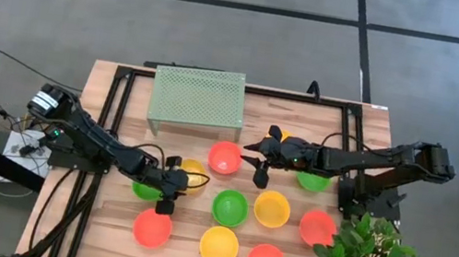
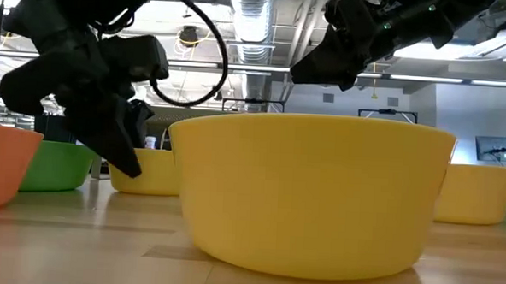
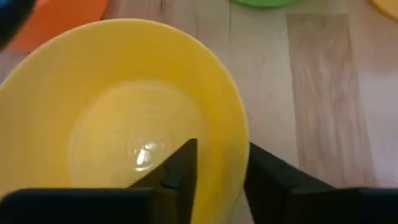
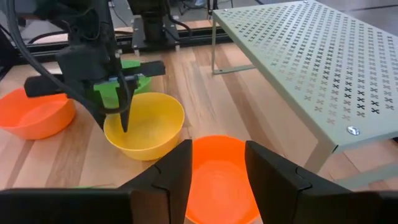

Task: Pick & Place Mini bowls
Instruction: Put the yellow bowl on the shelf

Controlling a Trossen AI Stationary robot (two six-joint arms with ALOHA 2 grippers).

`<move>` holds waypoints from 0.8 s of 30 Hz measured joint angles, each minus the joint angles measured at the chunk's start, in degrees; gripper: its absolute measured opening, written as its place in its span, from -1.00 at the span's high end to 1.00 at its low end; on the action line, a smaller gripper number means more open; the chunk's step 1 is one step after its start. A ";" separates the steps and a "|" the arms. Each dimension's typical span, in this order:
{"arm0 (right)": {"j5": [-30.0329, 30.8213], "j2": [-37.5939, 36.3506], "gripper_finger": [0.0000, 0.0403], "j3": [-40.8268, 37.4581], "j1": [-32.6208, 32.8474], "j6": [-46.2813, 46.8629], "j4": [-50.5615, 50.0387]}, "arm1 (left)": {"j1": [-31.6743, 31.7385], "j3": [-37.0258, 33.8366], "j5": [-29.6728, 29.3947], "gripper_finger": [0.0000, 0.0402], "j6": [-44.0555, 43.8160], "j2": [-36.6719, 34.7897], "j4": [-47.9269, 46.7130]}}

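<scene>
**Left gripper straddling a bowl rim**

My left gripper (image 3: 217, 180) has its fingers narrowly parted across the near rim of the yellow bowl (image 1: 193, 176): one finger inside, one outside, not yet pinched. My right gripper (image 4: 214, 171) hovers well above the orange-red bowl (image 4: 217, 177). Each arm is nearest its own bowl. More bowls crowd the wooden table (image 1: 303, 136) just beside them; the perforated green rack (image 1: 198, 97) stands beyond.

Two black jointed arms (image 1: 97, 139), looping black cables, flat angular black tool fingers (image 4: 177, 171)
</scene>
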 joint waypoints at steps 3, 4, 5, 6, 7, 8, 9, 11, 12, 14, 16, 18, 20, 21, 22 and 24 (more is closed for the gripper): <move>0.00 0.00 0.28 0.00 -0.02 0.00 0.00 | -0.20 0.12 -2.42 0.78 0.06 -2.10 0.30; 0.00 0.00 0.28 0.00 -0.03 0.00 0.01 | -0.20 0.40 -3.34 0.87 0.49 -3.17 0.34; 0.05 0.00 0.28 0.00 -0.04 0.00 0.01 | -0.19 0.65 -3.70 0.93 1.65 -4.35 0.44; 0.17 0.00 0.28 0.00 -0.02 0.00 0.00 | -0.15 0.85 -3.91 0.95 3.08 -5.64 0.40; 0.26 0.00 0.28 0.00 -0.04 0.00 0.00 | -0.15 1.13 -3.91 0.95 4.59 -6.95 0.38; 0.26 0.00 0.28 0.00 -0.12 0.00 0.02 | -0.15 1.54 -3.99 0.94 6.05 -8.20 0.17; 0.26 0.00 0.28 0.00 -0.26 0.00 0.04 | -0.20 2.18 -4.44 0.94 7.35 -9.55 -0.42; 0.31 0.00 0.29 0.00 -0.46 0.00 0.15 | -0.20 4.09 -6.42 0.94 9.48 -12.50 -3.83; 0.28 0.00 0.30 0.00 -0.65 0.02 0.21 | -0.17 5.31 -7.83 0.95 10.43 -13.87 -6.09; 0.31 0.00 0.30 0.00 -0.86 0.04 0.21 | -0.03 7.82 -11.45 0.96 11.50 -16.65 -12.75; 0.35 0.00 0.31 0.00 -1.11 0.02 0.34 | 0.50 10.30 -15.09 0.95 11.96 -19.25 -19.53; 0.42 0.00 0.31 0.00 -1.11 0.04 0.46 | 2.10 12.20 -17.53 0.94 12.03 -21.83 -25.31; 0.44 0.00 0.31 0.00 -1.11 0.04 0.44 | 4.48 13.00 -18.03 0.94 12.07 -24.27 -28.26; 0.44 0.00 0.31 0.00 -1.11 0.04 0.45 | 5.94 13.05 -18.04 0.95 12.10 -25.52 -28.98; 0.44 0.00 0.31 0.00 -1.11 0.04 0.46 | 7.45 13.05 -18.02 0.95 12.44 -26.66 -29.55; 0.44 0.00 0.32 0.00 -1.09 0.04 0.42 | 10.66 13.05 -17.99 0.96 13.87 -28.60 -30.83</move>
